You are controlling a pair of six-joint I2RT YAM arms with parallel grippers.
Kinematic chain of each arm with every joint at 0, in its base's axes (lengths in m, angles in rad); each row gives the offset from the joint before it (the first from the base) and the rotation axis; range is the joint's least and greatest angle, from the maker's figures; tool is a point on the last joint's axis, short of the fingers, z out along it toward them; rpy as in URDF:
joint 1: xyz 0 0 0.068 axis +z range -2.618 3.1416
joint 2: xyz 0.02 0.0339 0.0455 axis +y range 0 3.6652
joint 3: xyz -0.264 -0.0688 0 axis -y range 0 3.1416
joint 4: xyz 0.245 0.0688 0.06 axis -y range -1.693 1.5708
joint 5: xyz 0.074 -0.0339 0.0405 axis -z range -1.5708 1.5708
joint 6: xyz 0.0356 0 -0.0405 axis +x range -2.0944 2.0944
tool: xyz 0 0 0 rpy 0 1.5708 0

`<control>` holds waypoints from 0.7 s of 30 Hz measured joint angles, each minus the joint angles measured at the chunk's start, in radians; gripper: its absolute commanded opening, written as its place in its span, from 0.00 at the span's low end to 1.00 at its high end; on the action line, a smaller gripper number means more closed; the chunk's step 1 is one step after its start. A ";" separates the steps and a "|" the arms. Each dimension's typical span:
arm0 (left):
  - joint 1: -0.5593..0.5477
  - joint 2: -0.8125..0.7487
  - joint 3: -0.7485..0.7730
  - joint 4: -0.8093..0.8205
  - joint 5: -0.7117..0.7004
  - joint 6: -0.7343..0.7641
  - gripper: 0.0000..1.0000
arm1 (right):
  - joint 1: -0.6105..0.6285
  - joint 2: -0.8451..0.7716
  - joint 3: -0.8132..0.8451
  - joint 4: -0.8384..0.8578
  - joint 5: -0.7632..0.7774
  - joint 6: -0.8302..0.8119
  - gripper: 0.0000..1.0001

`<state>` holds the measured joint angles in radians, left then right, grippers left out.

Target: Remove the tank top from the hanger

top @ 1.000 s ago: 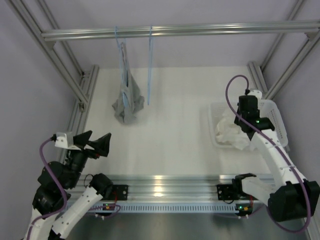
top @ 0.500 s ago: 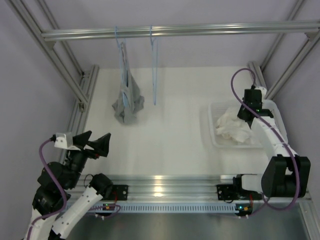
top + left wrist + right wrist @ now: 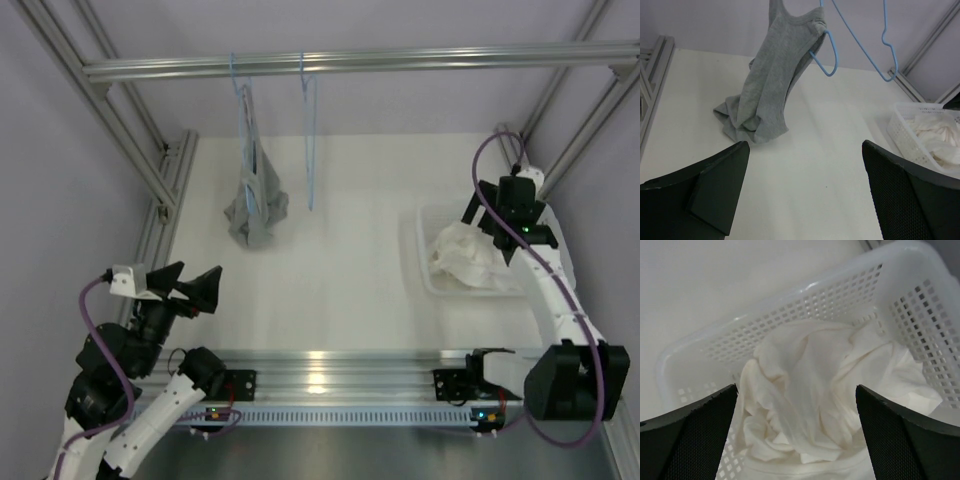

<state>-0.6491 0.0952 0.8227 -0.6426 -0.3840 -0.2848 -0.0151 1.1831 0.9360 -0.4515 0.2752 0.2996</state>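
I am holding the right gripper (image 3: 796, 390) just above the basket (image 3: 805, 295), its jaws spread wide and gripping nothing. The tank top (image 3: 462, 256) is lying crumpled inside that basket, well apart from the hanger (image 3: 309, 140). The hanger is dangling bare from the rail (image 3: 400, 62), beside the grey garment (image 3: 765, 90), which is trailing from its own hanger down to the surface (image 3: 350, 270). So I am judging the removal done. The left gripper (image 3: 804, 150) is hovering at the near left, jaws fully open and empty, since nothing there is needing support.
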 measured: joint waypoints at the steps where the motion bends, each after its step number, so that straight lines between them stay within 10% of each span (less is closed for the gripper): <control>1: 0.000 0.002 0.000 0.000 -0.001 -0.001 0.99 | 0.000 -0.036 0.015 -0.008 0.000 0.000 0.99; 21: 0.304 0.282 0.022 -0.073 -0.173 -0.084 0.99 | 0.445 -0.511 0.274 -0.414 0.135 -0.151 0.99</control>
<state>-0.3450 0.3775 0.8444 -0.7155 -0.5568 -0.3683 0.4301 0.6724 1.2102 -0.8650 0.4107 0.1482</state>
